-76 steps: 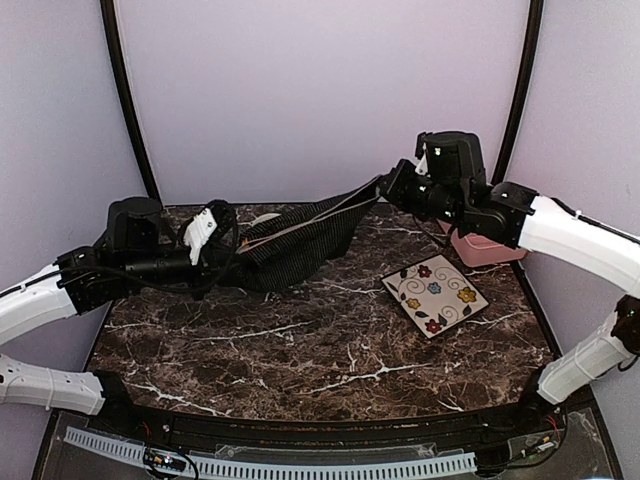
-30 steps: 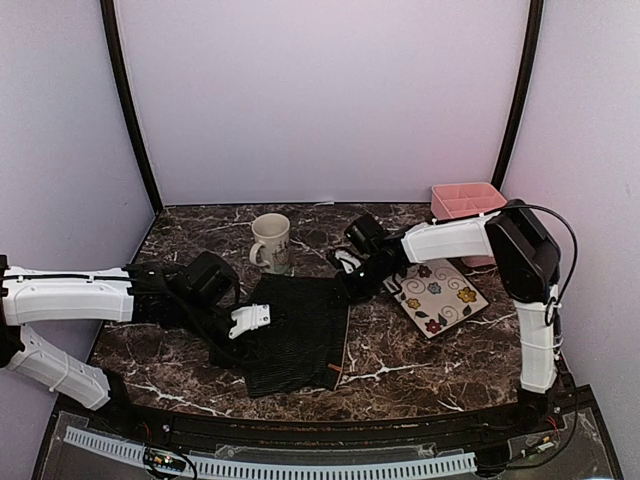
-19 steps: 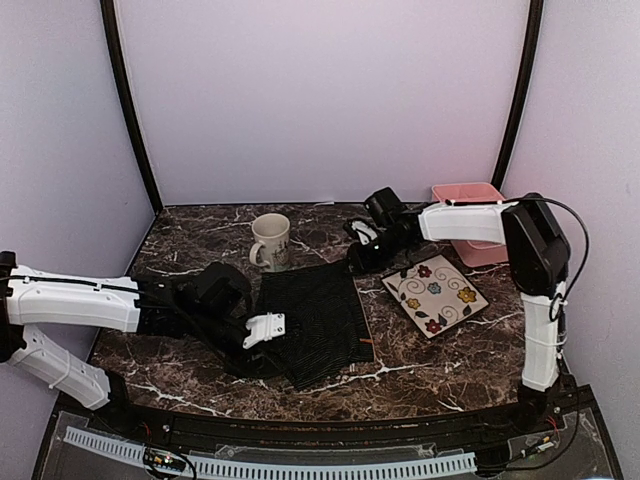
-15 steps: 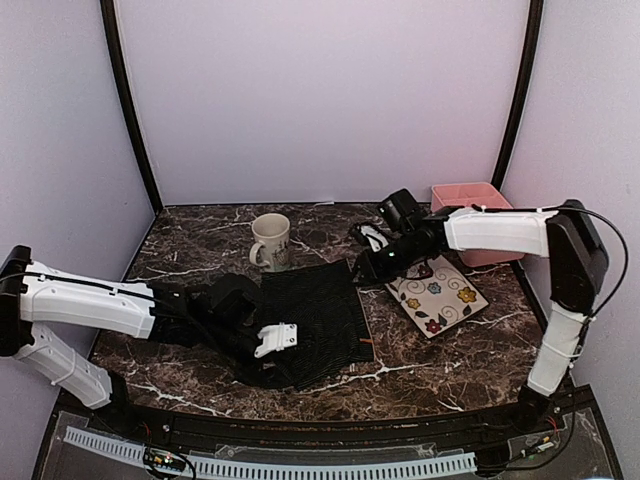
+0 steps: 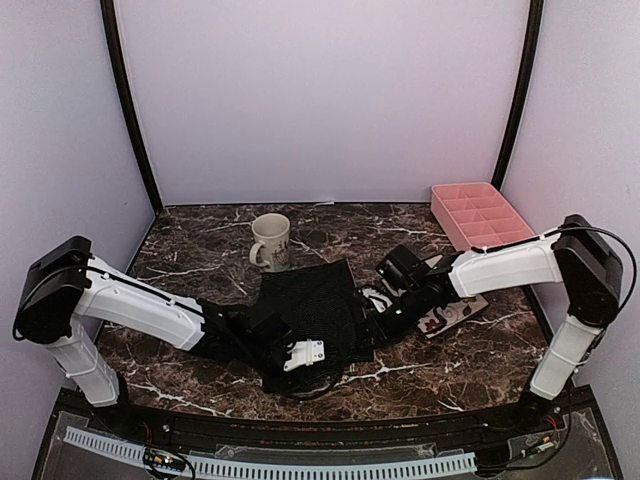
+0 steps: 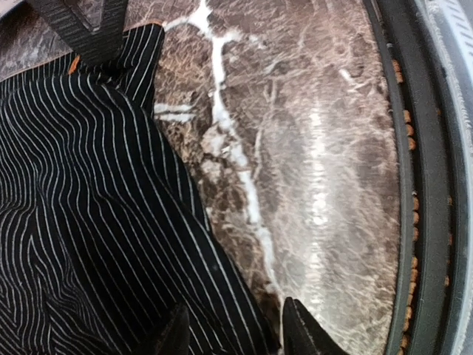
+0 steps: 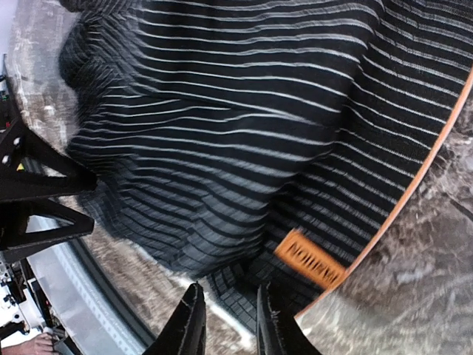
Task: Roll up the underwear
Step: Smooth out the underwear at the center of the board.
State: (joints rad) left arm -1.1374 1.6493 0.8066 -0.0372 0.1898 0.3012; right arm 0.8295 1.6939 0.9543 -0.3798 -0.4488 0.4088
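Limp and light, the black underwear should suit a hem pinch; the left gripper stands half-open over its edge, while the right gripper is narrower, its hold unclear.

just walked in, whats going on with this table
Two robot arms are working on black striped underwear lying rumpled on the marble table, not yet rolled. The left gripper is low at its near edge, fingers apart over the hem. The right gripper is at the right edge by the orange label, fingers close together; whether it pinches cloth is unclear. A mug, pink tray and flowered plate sit aside.
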